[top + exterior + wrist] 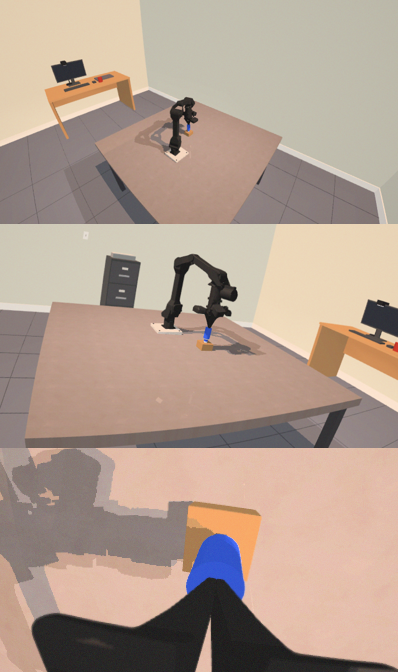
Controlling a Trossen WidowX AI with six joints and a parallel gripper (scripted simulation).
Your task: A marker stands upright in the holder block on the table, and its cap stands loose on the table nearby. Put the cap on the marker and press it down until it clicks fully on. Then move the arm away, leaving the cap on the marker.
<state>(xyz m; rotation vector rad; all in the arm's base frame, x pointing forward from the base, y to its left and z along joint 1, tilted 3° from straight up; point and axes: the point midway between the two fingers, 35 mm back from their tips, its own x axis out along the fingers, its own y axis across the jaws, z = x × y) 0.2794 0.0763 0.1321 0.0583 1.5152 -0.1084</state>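
The orange-brown holder block (188,133) (204,347) (248,530) stands on the table (217,167) (119,379). The marker (205,341) stands in it; only a short white and blue part shows above the block. The blue cap (188,127) (207,332) (219,555) sits upright on top of the marker. Whether it is fully on, I cannot tell. My gripper (188,123) (209,327) (214,586) is shut with nothing between its fingers. It points down, and its closed fingertips are at the cap's top end, touching it or very close.
The arm's white base plate (176,157) (166,331) is on the table near the holder block. A wooden desk (83,95) with a monitor (68,71) and a red cup (100,79) stands apart. A dark filing cabinet (122,283) stands by the wall.
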